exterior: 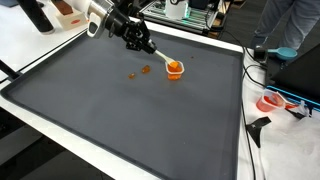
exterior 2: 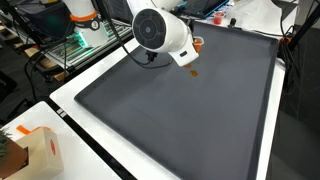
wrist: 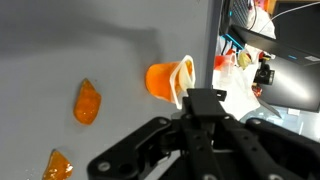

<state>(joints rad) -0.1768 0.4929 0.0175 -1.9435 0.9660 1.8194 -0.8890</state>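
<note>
My gripper (exterior: pixel 146 45) is shut on the handle of a white spoon (exterior: pixel 162 57). The spoon's far end rests in a small orange bowl (exterior: pixel 174 68) on the dark grey mat (exterior: pixel 120 120). In the wrist view the jaws (wrist: pixel 203 100) are closed together just below the orange bowl (wrist: pixel 162 80), and the spoon (wrist: pixel 186 72) leans against its rim. Two orange pieces (wrist: pixel 87 102) (wrist: pixel 57 167) lie loose on the mat to the left of the bowl. They also show in an exterior view (exterior: pixel 144 70) (exterior: pixel 132 73). In an exterior view the arm's white wrist (exterior 2: pixel 160 35) hides part of the bowl (exterior 2: pixel 197 43).
The mat has a white border (exterior: pixel 60 140) on the table. A cardboard box (exterior 2: pixel 35 150) stands off one corner. A red and white object (exterior: pixel 272 101) and cables lie beside the mat. Equipment and a person (exterior: pixel 290 30) stand at the back.
</note>
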